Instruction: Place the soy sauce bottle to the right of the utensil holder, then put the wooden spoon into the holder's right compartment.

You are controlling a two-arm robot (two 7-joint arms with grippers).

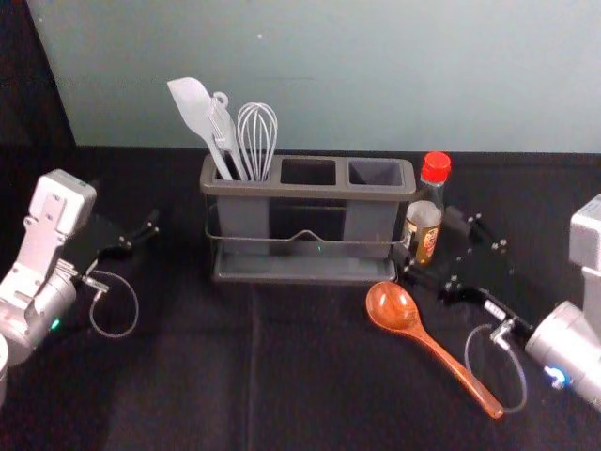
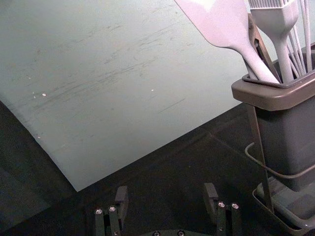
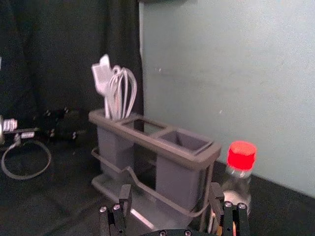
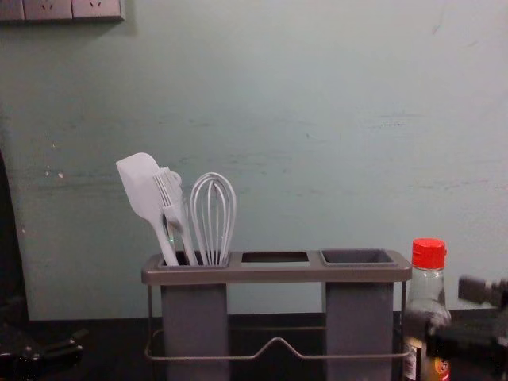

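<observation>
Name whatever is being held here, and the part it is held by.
Nothing is held: the left gripper and right gripper both stand open.

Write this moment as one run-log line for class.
Right gripper: open, beside bottle; left gripper: open, left of holder; bottle: standing right of holder; spoon: on table

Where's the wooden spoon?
In the head view, the wooden spoon lies on the black cloth, right of centre, in front of the right end of the utensil holder.

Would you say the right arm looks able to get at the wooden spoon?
Probably yes: the right claw is open nearby, and nothing covers the bowl of the wooden spoon.
</observation>
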